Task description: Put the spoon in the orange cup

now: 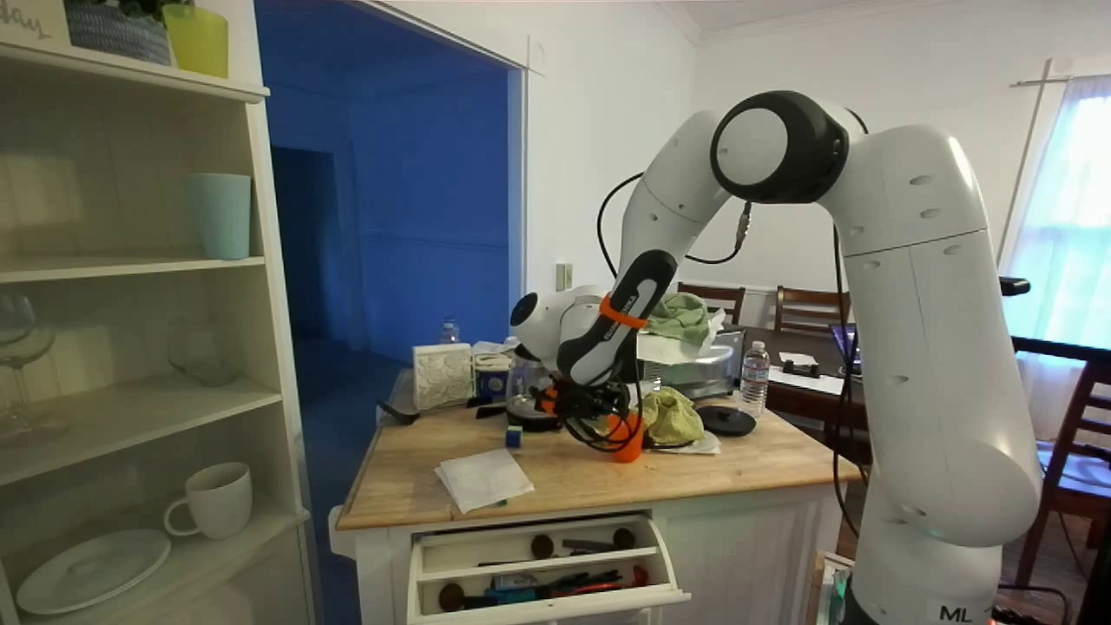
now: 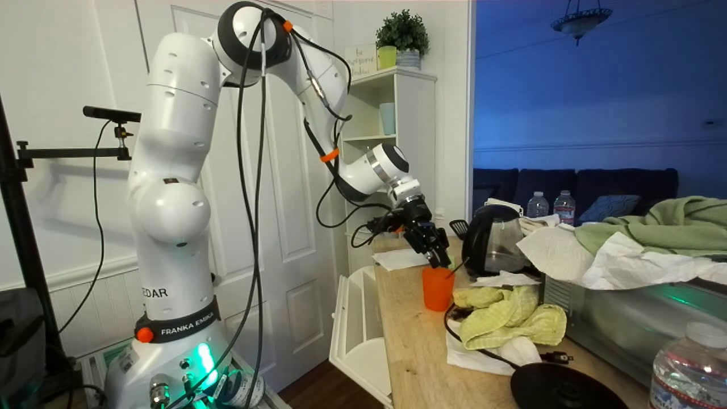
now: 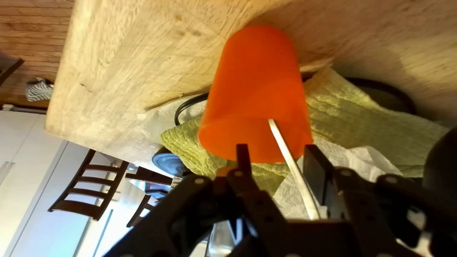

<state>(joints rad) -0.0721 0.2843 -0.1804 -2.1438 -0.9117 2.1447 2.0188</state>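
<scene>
In the wrist view, the bright orange, tapered, handleless cup [image 3: 257, 89] takes up the middle, on the light, grained wooden table [image 3: 150, 53]. The slender silvery spoon [image 3: 292, 167] is in it: its lower end goes inside, hidden behind the cup wall, and its handle slants out over the rim. The black two-fingered end effector [image 3: 280, 153] is released, its fingers spread, and the handle passes between them, nearer the finger on the picture's right; I cannot tell whether it touches that finger. A crumpled yellow-green cloth [image 3: 187, 142] lies just beside the cup.

In an exterior view, the cup stands upright, with the fingertips [image 2: 440, 261] right at its rim; contact cannot be made out. The handle leans out toward the black-handled, clear-bodied kettle [image 2: 491, 244]. Near the cloth lies a flat, round, black disc [image 2: 562, 386].

In an exterior view, looped black cables [image 1: 599, 441] partly cover the cup. White paper sheets [image 1: 486, 479] lie well apart from it, and a white drawer [image 1: 642, 600] below is pulled out.
</scene>
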